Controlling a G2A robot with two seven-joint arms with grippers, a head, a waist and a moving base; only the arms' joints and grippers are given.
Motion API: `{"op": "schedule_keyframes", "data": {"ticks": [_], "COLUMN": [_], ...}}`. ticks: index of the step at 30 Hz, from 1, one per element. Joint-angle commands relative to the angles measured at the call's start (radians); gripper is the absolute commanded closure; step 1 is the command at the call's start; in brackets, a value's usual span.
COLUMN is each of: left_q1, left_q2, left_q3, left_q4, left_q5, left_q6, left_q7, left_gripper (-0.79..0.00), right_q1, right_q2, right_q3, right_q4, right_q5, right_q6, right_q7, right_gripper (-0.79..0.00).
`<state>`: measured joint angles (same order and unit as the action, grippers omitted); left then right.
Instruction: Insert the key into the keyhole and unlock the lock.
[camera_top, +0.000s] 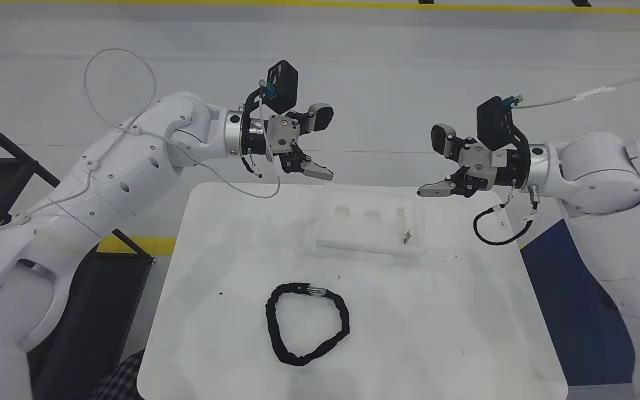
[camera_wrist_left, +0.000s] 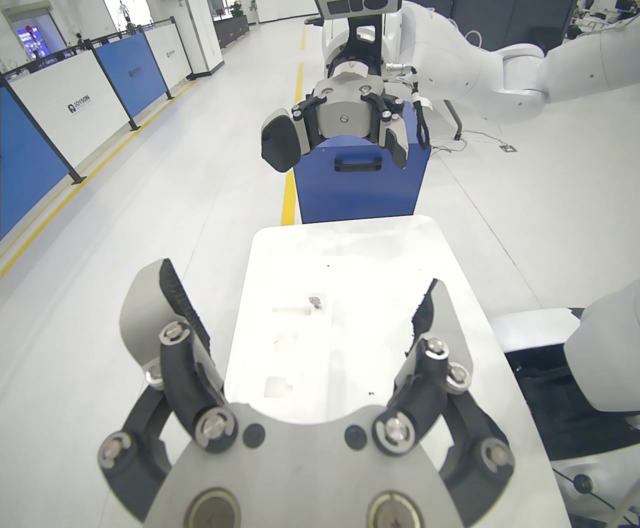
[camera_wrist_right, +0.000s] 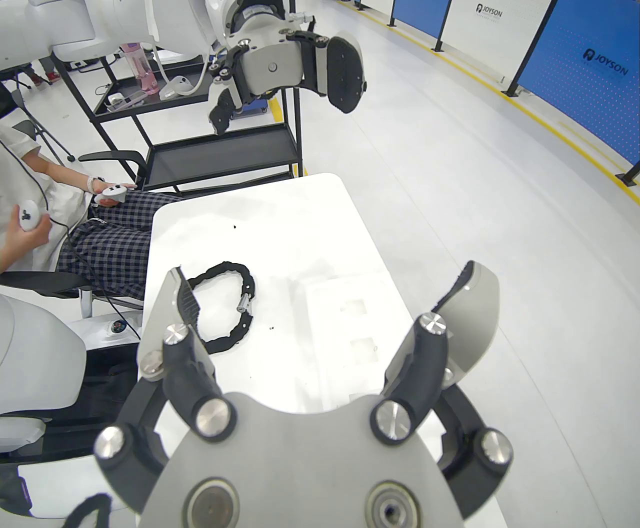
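A black chain lock (camera_top: 307, 322) lies in a closed loop on the white table (camera_top: 450, 340), toward the front, with its metal cylinder (camera_top: 315, 292) on the far side of the loop. The small key (camera_top: 407, 237) rests in the white foam tray (camera_top: 368, 232) behind it, at the tray's right end. My left gripper (camera_top: 322, 143) hovers open beyond the table's back left edge. My right gripper (camera_top: 436, 162) hovers open beyond the back right edge. The two face each other, both empty. The left wrist view has the key (camera_wrist_left: 315, 301) ahead of the open gripper (camera_wrist_left: 300, 280); the right wrist view has the chain lock (camera_wrist_right: 227, 268) ahead of its gripper (camera_wrist_right: 322, 275).
A blue cabinet (camera_top: 580, 310) stands close to the table's right side, and a black shelf cart (camera_wrist_right: 220, 150) stands off its left side. The tray has several shallow square recesses (camera_top: 372, 215).
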<state>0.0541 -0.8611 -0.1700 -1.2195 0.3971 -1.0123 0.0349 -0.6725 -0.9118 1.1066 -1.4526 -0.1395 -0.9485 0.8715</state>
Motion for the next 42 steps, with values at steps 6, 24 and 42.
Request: {"op": "schedule_keyframes", "data": {"ticks": [6, 24, 42], "left_q1": [0.000, 0.000, 0.000], "left_q2": [0.000, 0.000, 0.000], "left_q3": [0.000, 0.000, 0.000], "left_q4": [0.000, 0.000, 0.000], "left_q5": [0.000, 0.000, 0.000], "left_q6": [0.000, 0.000, 0.000], "left_q7": [0.000, 0.000, 0.000], "left_gripper": [-0.784, -0.785, -0.785], "right_q1": [0.000, -0.026, 0.103], "right_q2": [0.000, -0.014, -0.099], "right_q3": [0.000, -0.065, -0.296], "right_q4": [0.000, 0.082, 0.371], "right_q5": [0.000, -0.063, -0.210], "right_q6": [0.000, 0.091, 0.358], "right_q7": [0.000, -0.060, -0.021], "right_gripper": [-0.785, -0.785, -0.785]}}
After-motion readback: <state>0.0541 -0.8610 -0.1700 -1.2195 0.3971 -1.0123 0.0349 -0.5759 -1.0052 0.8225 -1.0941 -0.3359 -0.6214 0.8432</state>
